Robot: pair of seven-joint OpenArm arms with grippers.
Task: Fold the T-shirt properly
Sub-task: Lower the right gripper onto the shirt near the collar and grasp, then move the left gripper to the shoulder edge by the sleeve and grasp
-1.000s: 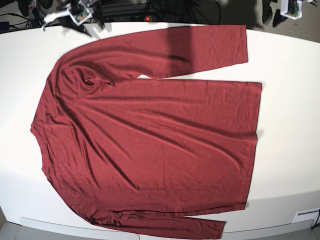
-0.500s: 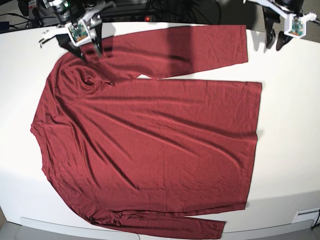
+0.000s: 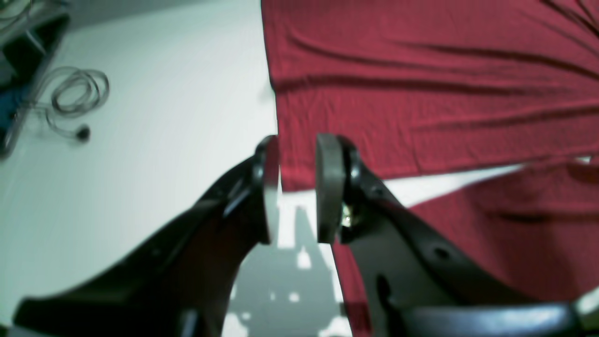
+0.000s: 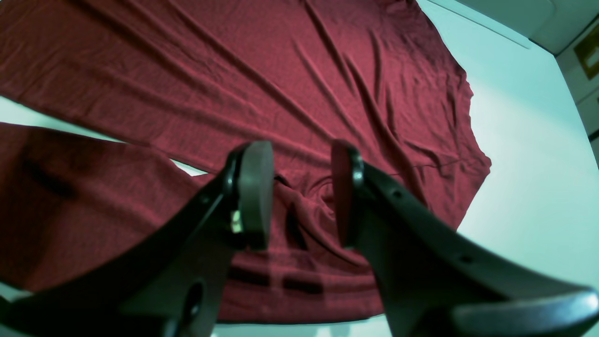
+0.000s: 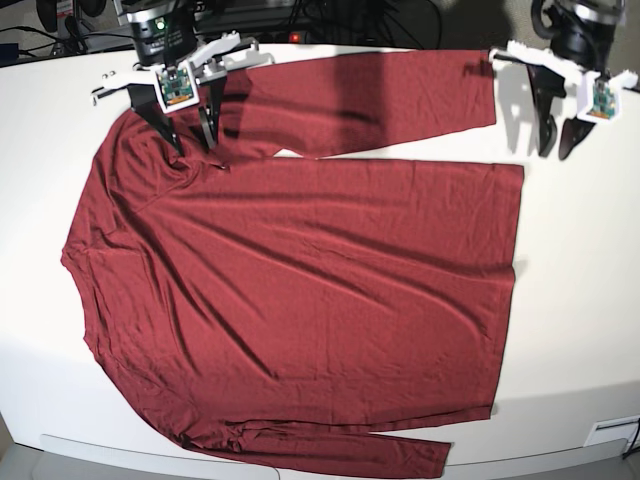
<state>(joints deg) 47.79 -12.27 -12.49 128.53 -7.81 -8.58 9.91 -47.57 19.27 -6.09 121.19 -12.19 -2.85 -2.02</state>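
One T-shirt (image 5: 300,290) lies spread flat on the white table (image 5: 580,300), and it is the only garment there. Its collar end points toward the base view's left, its hem runs straight down the base view's right side, so its long axis goes left to right across that view. One sleeve (image 5: 390,100) lies along the far edge of the body, cuff toward the hem side; a second sleeve (image 5: 350,450) lies along the near edge.

Two pincers hang over the far side of the shirt, neither holding anything. The right gripper (image 5: 183,135) has its jaws parted with empty air between them, held well above the far shoulder, where the cloth bunches into a small swirl of wrinkles (image 4: 318,196) directly under the gap. The left gripper (image 5: 556,138) is also parted, by a narrower gap, and nothing sits in it; it hovers over bare table just beside the shirt's far hem corner (image 3: 292,180), which lies just ahead of the fingertips in the wrist view, with the far sleeve's cuff close by.

So each arm is nearest one end of the same far edge: right at the shoulder, left at the hem. A fold would likely start by pinching both ends there; the cloth looks thin and limp.

A coiled cable (image 3: 75,100) lies on the table, well away from the shirt.
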